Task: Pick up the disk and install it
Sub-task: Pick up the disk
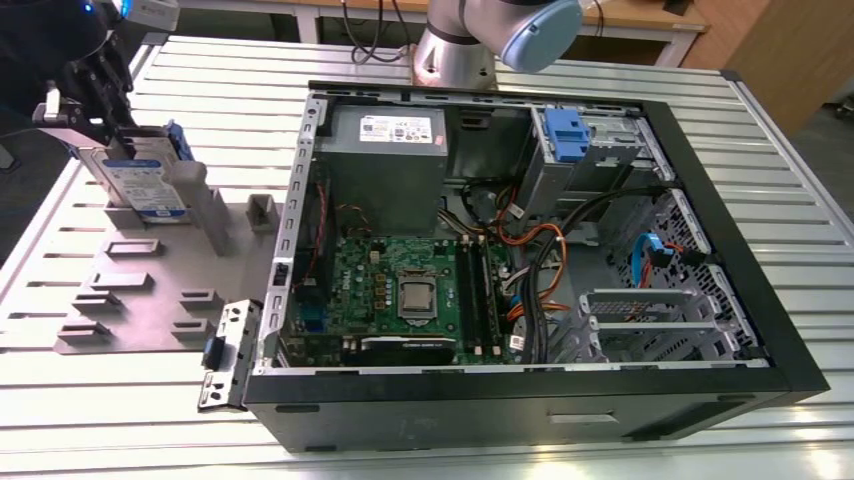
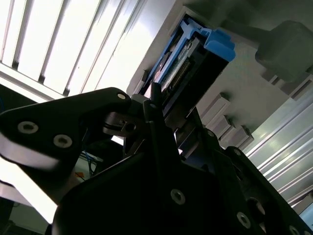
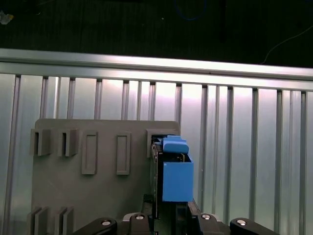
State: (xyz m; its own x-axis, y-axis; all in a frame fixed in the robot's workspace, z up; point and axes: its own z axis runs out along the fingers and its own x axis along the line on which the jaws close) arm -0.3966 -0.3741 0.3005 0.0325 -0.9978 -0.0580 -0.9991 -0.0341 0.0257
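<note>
The disk (image 1: 144, 180) is a silver hard drive with a white-and-blue label and blue rails. It stands on edge in a slot at the back of the grey holder plate (image 1: 147, 290), on the exterior view's left. My gripper (image 1: 96, 138) reaches down on its upper end from the left. In the first wrist view the disk (image 3: 177, 181) runs back between my black gripper (image 3: 171, 211), whose jaws stand against both of its faces. The second wrist view has the disk's blue-tabbed end (image 2: 195, 54) just beyond the gripper (image 2: 164, 120).
An open computer case (image 1: 727, 235) lies on the slatted metal table (image 1: 200, 80). Inside are a motherboard (image 1: 400, 290), cables, a grey power supply (image 1: 387, 160) and a drive bay holding a blue bracket (image 1: 566, 135). The arm's base (image 1: 461, 45) stands behind the case.
</note>
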